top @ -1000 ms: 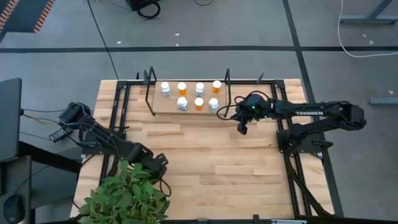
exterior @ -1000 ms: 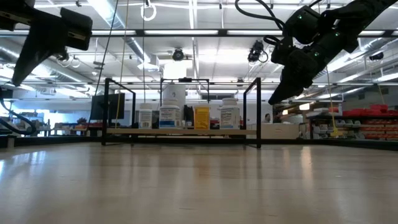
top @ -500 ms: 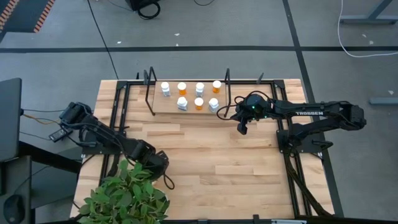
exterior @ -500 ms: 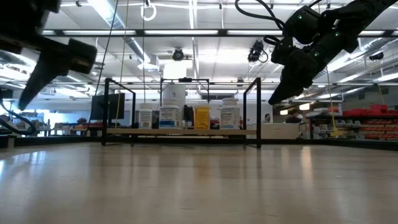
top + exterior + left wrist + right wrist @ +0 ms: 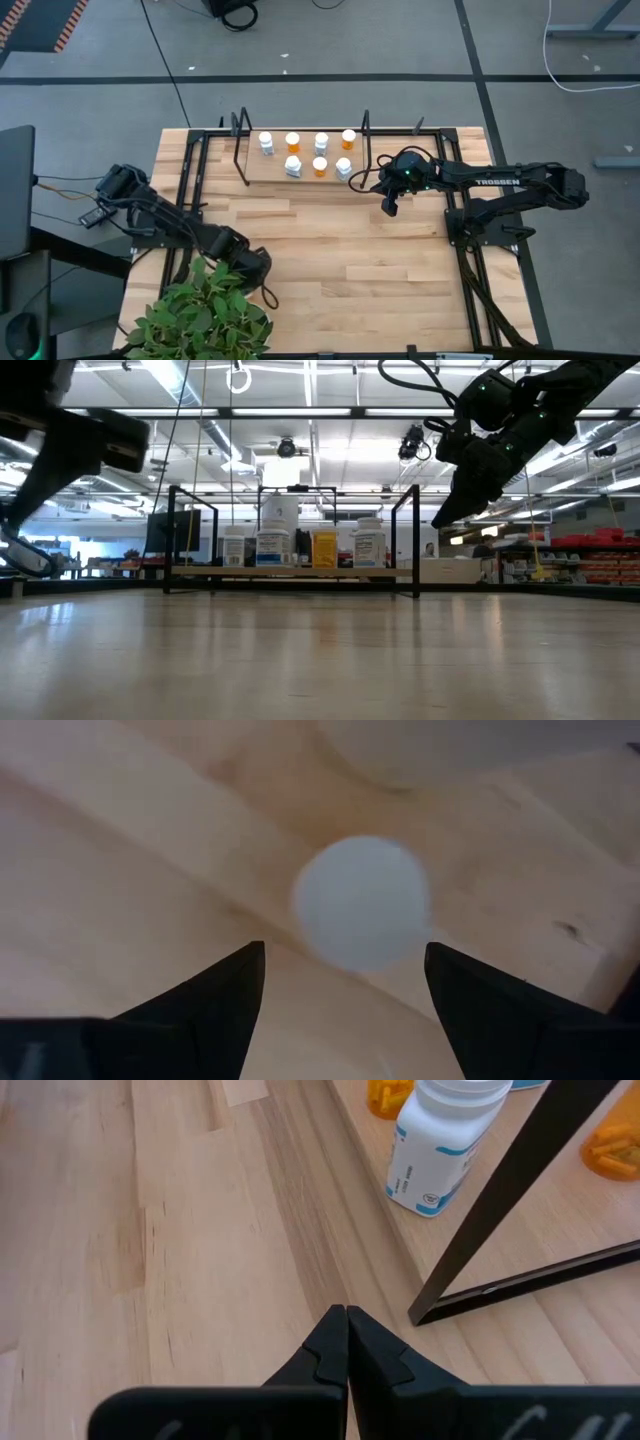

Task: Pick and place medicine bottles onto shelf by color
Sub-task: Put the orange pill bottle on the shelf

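Hovering low over the table, the left gripper (image 5: 345, 980) held its two dark fingers (image 5: 210, 995) spread apart, with a round white cap (image 5: 362, 902) of a medicine bottle directly ahead of them and between their tips, not yet touched. From above, the plant (image 5: 205, 315) hid that bottle, so its body colour could not be told. If the fingers closed off-centre, the bottle would likely tip or skid away. Beside the right end of the shelf (image 5: 305, 178), where seven bottles (image 5: 320, 142) already stood, the right gripper (image 5: 346, 1342) waited pressed together, near enough to a black upright (image 5: 510, 1190) that a careless swing could knock it.
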`<state>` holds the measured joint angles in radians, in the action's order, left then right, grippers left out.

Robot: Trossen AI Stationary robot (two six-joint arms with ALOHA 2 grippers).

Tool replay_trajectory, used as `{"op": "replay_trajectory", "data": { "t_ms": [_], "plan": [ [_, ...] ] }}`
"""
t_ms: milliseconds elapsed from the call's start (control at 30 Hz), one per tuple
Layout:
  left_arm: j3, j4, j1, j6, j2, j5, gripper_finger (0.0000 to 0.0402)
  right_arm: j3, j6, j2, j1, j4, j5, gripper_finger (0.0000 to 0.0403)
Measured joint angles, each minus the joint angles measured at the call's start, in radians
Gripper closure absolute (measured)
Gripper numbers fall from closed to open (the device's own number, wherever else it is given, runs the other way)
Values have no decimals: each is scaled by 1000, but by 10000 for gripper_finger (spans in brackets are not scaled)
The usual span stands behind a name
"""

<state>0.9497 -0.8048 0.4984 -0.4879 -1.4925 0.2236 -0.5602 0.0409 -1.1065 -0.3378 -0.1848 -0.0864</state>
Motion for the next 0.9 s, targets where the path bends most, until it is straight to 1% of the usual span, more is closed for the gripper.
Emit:
{"op": "replay_trajectory", "data": {
  "t_ms": [67,200,333,600,767,900],
  "plan": [
    [0,2,14,-19,0,17,122,0,0,0,0,0,0,397],
    [0,11,34,-51,0,18,123,0,0,0,0,0,0,397],
    [-8,66,34,-60,0,17,123,0,0,0,0,0,0,397],
    [-47,101,45,-102,0,14,123,0,0,0,0,0,0,397],
    [-48,127,56,-148,0,14,123,0,0,0,0,0,0,397],
    [-48,127,55,-154,0,14,123,0,0,0,0,0,0,397]
  ]
}}
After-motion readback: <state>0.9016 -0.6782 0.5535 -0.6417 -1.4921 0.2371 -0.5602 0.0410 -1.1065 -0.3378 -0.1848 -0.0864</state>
